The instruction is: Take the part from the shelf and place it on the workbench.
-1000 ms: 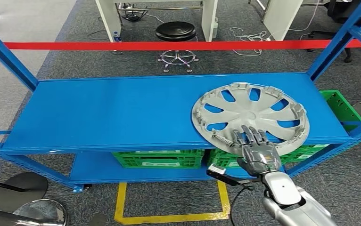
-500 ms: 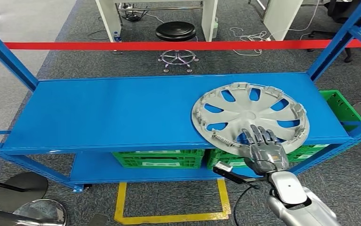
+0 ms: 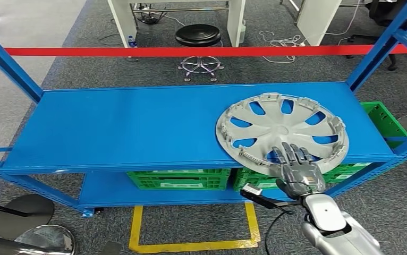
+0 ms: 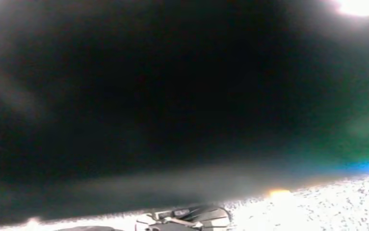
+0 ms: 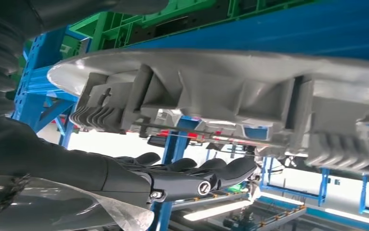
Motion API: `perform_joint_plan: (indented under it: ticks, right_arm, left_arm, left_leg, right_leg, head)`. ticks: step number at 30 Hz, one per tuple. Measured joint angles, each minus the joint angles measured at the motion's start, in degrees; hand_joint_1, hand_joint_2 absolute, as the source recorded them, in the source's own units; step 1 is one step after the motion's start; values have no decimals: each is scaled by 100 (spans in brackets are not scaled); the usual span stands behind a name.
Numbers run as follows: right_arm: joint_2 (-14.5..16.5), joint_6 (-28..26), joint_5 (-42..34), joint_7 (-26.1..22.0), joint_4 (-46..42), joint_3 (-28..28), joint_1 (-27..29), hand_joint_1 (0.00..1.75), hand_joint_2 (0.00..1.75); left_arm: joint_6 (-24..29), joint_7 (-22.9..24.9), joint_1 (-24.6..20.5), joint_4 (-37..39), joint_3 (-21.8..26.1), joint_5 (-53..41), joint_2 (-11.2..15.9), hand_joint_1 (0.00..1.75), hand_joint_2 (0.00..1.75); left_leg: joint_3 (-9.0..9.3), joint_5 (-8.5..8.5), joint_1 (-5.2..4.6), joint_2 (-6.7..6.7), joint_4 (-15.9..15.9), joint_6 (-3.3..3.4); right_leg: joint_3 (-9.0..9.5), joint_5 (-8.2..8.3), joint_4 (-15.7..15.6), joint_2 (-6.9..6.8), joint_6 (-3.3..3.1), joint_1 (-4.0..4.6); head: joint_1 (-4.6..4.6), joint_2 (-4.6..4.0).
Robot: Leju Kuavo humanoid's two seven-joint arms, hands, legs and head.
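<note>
A grey wheel cover (image 3: 281,130) lies flat on the right end of the blue shelf's top board (image 3: 127,127), its near rim jutting a little past the front edge. My right hand (image 3: 297,167) reaches in from below, fingers stretched over that near rim. In the right wrist view the ribbed rim of the wheel cover (image 5: 221,91) sits close by the dark outstretched fingers (image 5: 197,175) with a gap between them; nothing is gripped. The left wrist view is dark and blurred.
Green crates (image 3: 180,179) stand on the lower board, and another green crate (image 3: 384,122) sits beyond the right end. Blue uprights frame both ends, and a red bar (image 3: 191,51) crosses behind. A black stool (image 3: 198,36) stands farther back. Yellow floor marking (image 3: 191,245) lies below.
My right hand has slid slightly to the right along the wheel cover's near rim, and is still moving slowly. The wheel cover has not moved.
</note>
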Motion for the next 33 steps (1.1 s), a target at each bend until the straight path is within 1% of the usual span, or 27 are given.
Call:
perform_joint_plan:
  ticks: [20, 23, 25, 27, 28, 30, 31, 32, 33]
  right_arm:
    - [11, 54, 56, -2, 2, 121, 6, 0, 175]
    - [15, 30, 63, 8, 2, 132, 4, 3, 175]
    - [23, -4, 80, 18, 2, 138, 2, 16, 175]
    - [31, -31, 99, 33, 2, 145, -2, 34, 175]
    - [35, -38, 109, 40, 2, 150, -4, 41, 175]
    - [40, -45, 127, 67, 2, 156, -6, 76, 175]
    - [44, -51, 138, 91, 2, 157, -6, 96, 175]
    - [48, -65, 145, 120, 2, 157, -7, 120, 175]
    - [52, -86, 150, 156, 2, 158, -8, 133, 175]
  left_arm:
    - [-26, 3, -4, -2, 101, -50, -53, 0, 0]
    - [-27, 3, -8, -2, 110, -81, -58, 0, 0]
    - [-27, 2, -15, -2, 126, -121, -64, 0, 0]
    - [-26, 1, -22, -2, 138, -150, -72, 0, 0]
    - [-25, 1, -24, -2, 141, -160, -78, 0, 0]
    - [-14, 1, -29, -2, 156, -181, -91, 0, 0]
    - [-7, 1, -31, -2, 167, -198, -97, 0, 0]
    - [-1, 1, -33, -2, 179, -216, -101, 0, 0]
    - [3, 1, -35, -2, 195, -235, -103, 0, 0]
  left_leg:
    - [0, 0, 0, 0, 0, 0]
    - [0, 0, 0, 0, 0, 0]
    - [0, 0, 0, 0, 0, 0]
    - [0, 0, 0, 0, 0, 0]
    - [0, 0, 0, 0, 0, 0]
    - [0, 0, 0, 0, 0, 0]
    - [0, 0, 0, 0, 0, 0]
    - [0, 0, 0, 0, 0, 0]
    - [0, 0, 0, 0, 0, 0]
  right_leg:
    - [0, 0, 0, 0, 0, 0]
    - [0, 0, 0, 0, 0, 0]
    - [0, 0, 0, 0, 0, 0]
    - [0, 0, 0, 0, 0, 0]
    - [0, 0, 0, 0, 0, 0]
    - [1, 0, 0, 0, 0, 0]
    - [1, 0, 0, 0, 0, 0]
    - [1, 0, 0, 0, 0, 0]
    - [1, 0, 0, 0, 0, 0]
  head:
    - [1, 0]
    - [0, 1]
    - [-1, 1]
    - [-1, 0]
    - [0, 0]
    - [0, 0]
    - [1, 0]
    - [0, 0]
    - [1, 0]
